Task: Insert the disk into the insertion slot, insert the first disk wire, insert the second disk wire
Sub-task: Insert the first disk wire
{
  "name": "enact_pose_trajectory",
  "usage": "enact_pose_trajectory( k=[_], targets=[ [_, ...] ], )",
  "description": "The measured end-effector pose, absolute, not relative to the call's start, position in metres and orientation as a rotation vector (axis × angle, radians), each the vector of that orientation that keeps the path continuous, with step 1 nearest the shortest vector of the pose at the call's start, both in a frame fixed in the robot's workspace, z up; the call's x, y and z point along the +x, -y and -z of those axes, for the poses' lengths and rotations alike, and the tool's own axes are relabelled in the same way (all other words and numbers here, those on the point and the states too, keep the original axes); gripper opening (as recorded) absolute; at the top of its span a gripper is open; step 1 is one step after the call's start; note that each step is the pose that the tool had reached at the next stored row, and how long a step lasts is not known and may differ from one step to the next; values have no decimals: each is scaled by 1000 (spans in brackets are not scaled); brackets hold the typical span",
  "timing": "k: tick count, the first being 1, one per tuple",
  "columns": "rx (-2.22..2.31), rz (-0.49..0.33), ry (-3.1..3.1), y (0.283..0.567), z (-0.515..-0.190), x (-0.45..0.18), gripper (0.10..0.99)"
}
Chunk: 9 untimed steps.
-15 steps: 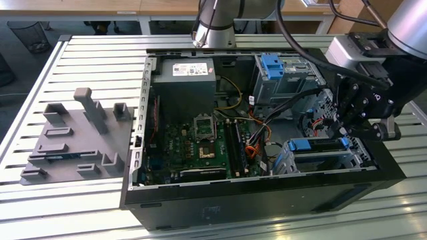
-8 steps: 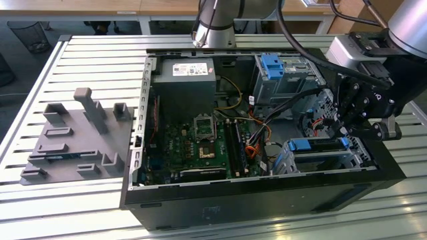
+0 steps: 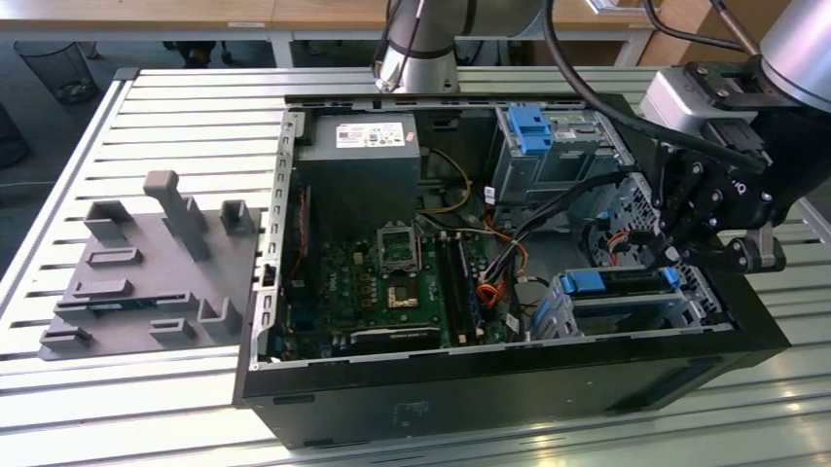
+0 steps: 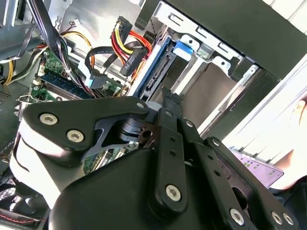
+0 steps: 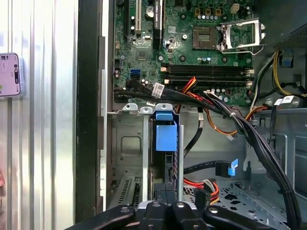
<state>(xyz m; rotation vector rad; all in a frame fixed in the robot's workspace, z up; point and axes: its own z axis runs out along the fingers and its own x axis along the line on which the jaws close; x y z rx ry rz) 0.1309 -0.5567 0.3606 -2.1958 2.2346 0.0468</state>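
Slatted metal table (image 3: 156, 97), exterior view: open computer case (image 3: 520, 389) on it, grey fixture (image 3: 143, 263) on the exterior view's left. The disk (image 3: 624, 289) in its blue carrier sits seated in the insertion slot (image 3: 636, 313), at the case's near corner on the exterior view's right. Gripper (image 3: 688, 255) hangs just above that bay.

Second wrist view: gripper (image 4: 168, 98) with fingers (image 4: 170, 143) pressed together, nothing between them, tip close to the disk (image 4: 156, 72) edge. Slot wall (image 4: 206, 91) beside it. Black power connector (image 4: 127, 57) on red-yellow wires and a blue-tipped cable (image 4: 93, 81) hang free, near the disk.

First wrist view: fingers (image 5: 159, 194) closed, at the end of the disk (image 5: 165, 136), which stands in the slot (image 5: 127, 143). Blue-tipped cable (image 5: 231, 167) and power connector (image 5: 208, 184) lie beside the bay. Motherboard (image 5: 206, 48) beyond.
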Motion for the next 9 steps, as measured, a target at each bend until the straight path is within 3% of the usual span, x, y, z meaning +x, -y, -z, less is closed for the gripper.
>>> enact_pose_trajectory(
  k=[9],
  targets=[
    [-2183, -46, -2247, 548, -360, 134, 106]
  ],
)
